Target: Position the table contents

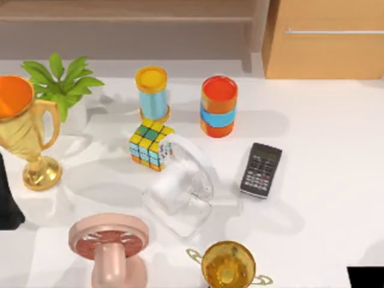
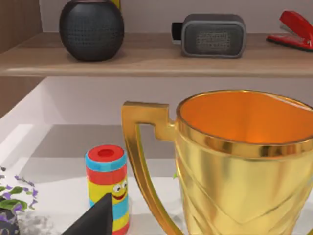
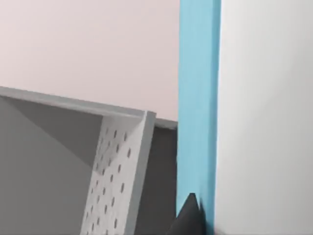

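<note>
The white table (image 1: 324, 150) carries several objects. A large gold trophy (image 1: 24, 129) with an orange inside stands at the left and looms close in the left wrist view (image 2: 244, 161). My left gripper (image 1: 7, 198) is a dark shape at the table's left edge, just beside that trophy. Near the middle sit a colourful puzzle cube (image 1: 150, 146), a clear white fan (image 1: 180, 189) and a black calculator (image 1: 261, 170). My right gripper (image 1: 366, 277) is parked at the front right corner.
A potted plant (image 1: 63, 84) stands back left, with a yellow-and-blue can (image 1: 152, 93) and an orange-and-blue can (image 1: 218, 106) behind the cube. A pink fan (image 1: 109, 246) and a small gold cup (image 1: 228, 265) sit at the front. A wooden shelf (image 2: 146, 56) and a drawer unit (image 1: 327, 39) line the back.
</note>
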`<state>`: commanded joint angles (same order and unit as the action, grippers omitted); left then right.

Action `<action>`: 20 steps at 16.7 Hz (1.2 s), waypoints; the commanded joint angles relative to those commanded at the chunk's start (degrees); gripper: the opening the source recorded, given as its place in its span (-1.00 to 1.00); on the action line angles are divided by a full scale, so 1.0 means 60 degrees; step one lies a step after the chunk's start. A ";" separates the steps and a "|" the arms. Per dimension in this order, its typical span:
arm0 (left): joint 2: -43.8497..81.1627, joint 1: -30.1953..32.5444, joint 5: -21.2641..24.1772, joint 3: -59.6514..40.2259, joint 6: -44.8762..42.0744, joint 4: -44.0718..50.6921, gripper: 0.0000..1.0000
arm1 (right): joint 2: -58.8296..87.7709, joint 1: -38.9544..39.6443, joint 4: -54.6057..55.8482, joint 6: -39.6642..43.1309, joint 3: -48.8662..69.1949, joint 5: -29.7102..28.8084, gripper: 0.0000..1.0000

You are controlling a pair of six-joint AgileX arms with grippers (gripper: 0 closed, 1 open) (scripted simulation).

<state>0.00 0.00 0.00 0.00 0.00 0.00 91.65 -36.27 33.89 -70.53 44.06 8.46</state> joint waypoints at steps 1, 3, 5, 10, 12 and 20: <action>0.0000 0.0000 0.0000 0.0000 0.0000 0.0000 1.00 | 0.0351 -0.0007 0.0101 -0.0327 0.0068 0.0448 -1.00; 0.0000 0.0000 0.0000 0.0000 0.0000 0.0000 1.00 | 0.1029 0.0137 0.0332 -0.0931 0.0308 0.1312 -1.00; 0.0000 0.0000 0.0000 0.0000 0.0000 0.0000 1.00 | 0.1648 0.0451 0.0578 -0.1425 0.0654 0.2067 -1.00; 0.0000 0.0000 0.0000 0.0000 0.0000 0.0000 1.00 | 0.2666 0.1058 0.0917 -0.2013 0.1244 0.3024 -1.00; 0.0000 0.0000 0.0000 0.0000 0.0000 0.0000 1.00 | 0.2666 0.1058 0.0917 -0.2013 0.1244 0.3024 -1.00; 0.0000 0.0000 0.0000 0.0000 0.0000 0.0000 1.00 | 0.2918 0.1200 0.0896 -0.2041 0.1658 0.2898 -1.00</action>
<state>0.00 0.00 0.00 0.00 0.00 0.00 109.16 -29.07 39.27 -82.78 54.01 25.85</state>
